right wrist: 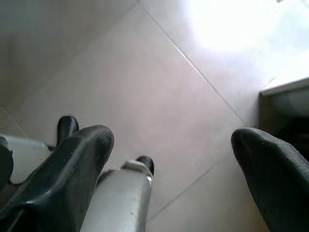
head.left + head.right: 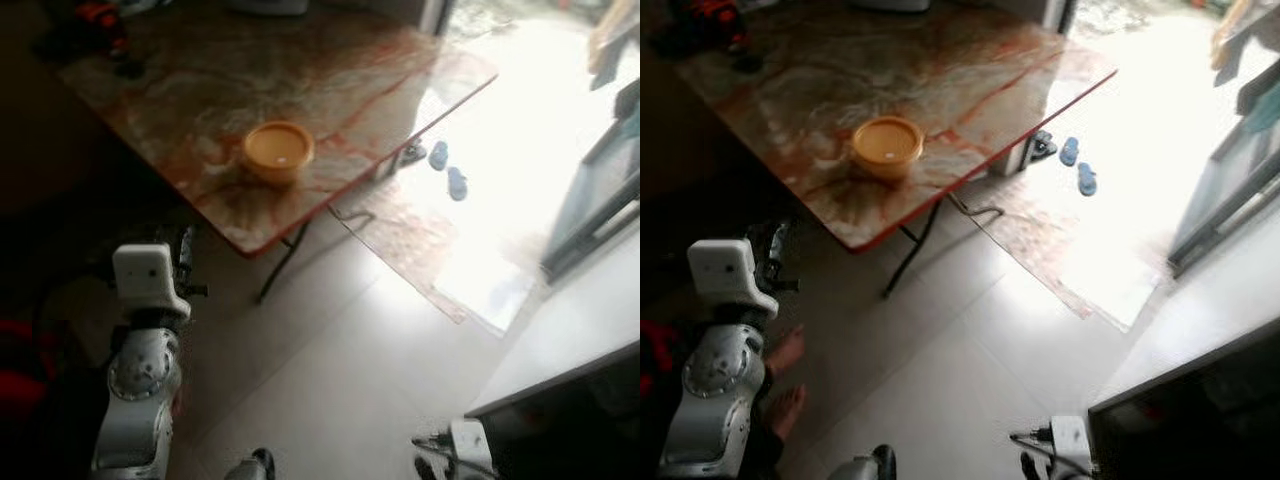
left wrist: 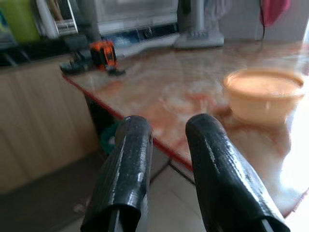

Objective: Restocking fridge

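Yellow tub point(image 2: 277, 150) on marbled tabletop point(image 2: 200, 80) — no readable label. Left end effector point(image 3: 169, 145) slightly parted, empty; right end effector point(image 1: 169, 159) spread wide over floor point(image 1: 159, 87).

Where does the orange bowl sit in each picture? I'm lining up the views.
Left eye view: bowl on the table, near its front edge.
Right eye view: bowl on the same tabletop, near the front edge.
Left wrist view: bowl on the table, beyond the left end effector.
Right wrist view: floor beyond the right end effector; bowl not in it.
Shared landmark: the table's red edge.
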